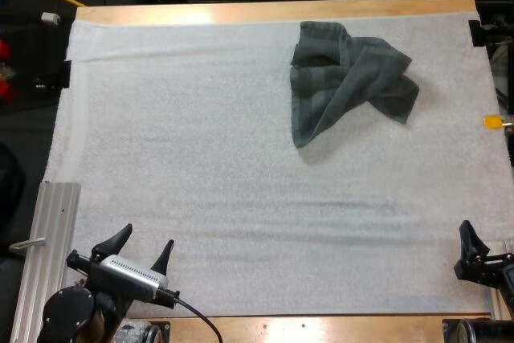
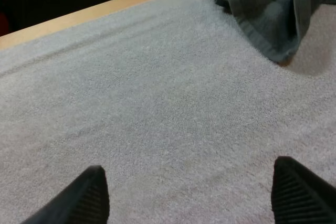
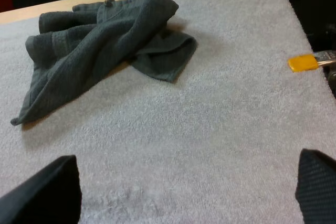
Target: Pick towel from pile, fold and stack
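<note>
White mat [image 1: 201, 158] on wooden table [image 1: 241, 12] carries crumpled grey-green towel [image 1: 345, 78]; left pincer [image 1: 148, 236] and right pincer [image 3: 186, 158] spread.

One dark grey-green towel [image 1: 347, 78] lies crumpled on the white mat's [image 1: 201, 158] far right part.

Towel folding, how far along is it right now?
Done: nothing yet; the crumpled towel lies untouched on the far right part of the white mat. In hand: nothing; the left gripper and right gripper stand open at the mat's near edge, apart from the towel. Left: pick it up, fold it, stack it.
</note>
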Robot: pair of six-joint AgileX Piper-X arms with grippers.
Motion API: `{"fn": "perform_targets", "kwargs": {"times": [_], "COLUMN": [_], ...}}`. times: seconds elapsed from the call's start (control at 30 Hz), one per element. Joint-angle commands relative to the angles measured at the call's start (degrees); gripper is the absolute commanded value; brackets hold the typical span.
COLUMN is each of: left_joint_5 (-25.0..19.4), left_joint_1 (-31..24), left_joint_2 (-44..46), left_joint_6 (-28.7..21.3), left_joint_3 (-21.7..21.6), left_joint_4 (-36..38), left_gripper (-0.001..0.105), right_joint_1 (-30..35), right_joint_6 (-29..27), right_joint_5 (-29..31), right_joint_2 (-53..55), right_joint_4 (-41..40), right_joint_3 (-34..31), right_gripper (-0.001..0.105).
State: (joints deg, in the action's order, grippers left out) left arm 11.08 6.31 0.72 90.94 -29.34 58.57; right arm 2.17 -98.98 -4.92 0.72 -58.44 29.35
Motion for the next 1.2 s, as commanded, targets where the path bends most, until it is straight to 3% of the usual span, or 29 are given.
{"fn": "perform_targets", "kwargs": {"times": [0.0, 0.17, 0.33, 0.53, 0.7, 0.87, 1.17], "left_joint_5": [-0.60, -0.34, 3.88, 6.83, 7.01, 7.14, 9.40], "left_joint_1": [0.20, 0.20, 0.20, 0.96, 5.30, 6.80, 6.79], "left_joint_2": [7.37, 4.89, 1.01, -4.08, -8.54, -11.80, -13.63], "left_joint_6": [0.44, 1.31, 3.07, 4.31, 4.32, 4.09, 4.09], "left_joint_3": [0.03, -0.45, -3.47, -9.18, -12.95, -14.98, -15.55], "left_joint_4": [-1.10, -1.53, -1.53, -2.24, -2.26, -2.26, -2.26], "left_gripper": [0.062, 0.062, 0.062, 0.062, 0.062, 0.062, 0.062], "right_joint_1": [0.24, 0.24, 0.24, 0.24, 0.24, 0.24, 0.15], "right_joint_6": [-0.21, -0.19, -0.19, -0.19, -0.19, 0.23, 3.83], "right_joint_5": [-0.06, -0.39, -2.71, -9.59, -18.13, -25.36, -30.54], "right_joint_2": [2.24, 1.09, -2.83, -9.36, -14.33, -18.20, -27.07], "right_joint_4": [0.43, -0.81, -1.96, -3.94, -3.93, -3.93, 0.98], "right_joint_3": [0.54, 3.42, 9.09, 15.41, 19.86, 22.51, 23.84], "right_gripper": [0.081, 0.078, 0.076, 0.075, 0.075, 0.075, 0.075]}}
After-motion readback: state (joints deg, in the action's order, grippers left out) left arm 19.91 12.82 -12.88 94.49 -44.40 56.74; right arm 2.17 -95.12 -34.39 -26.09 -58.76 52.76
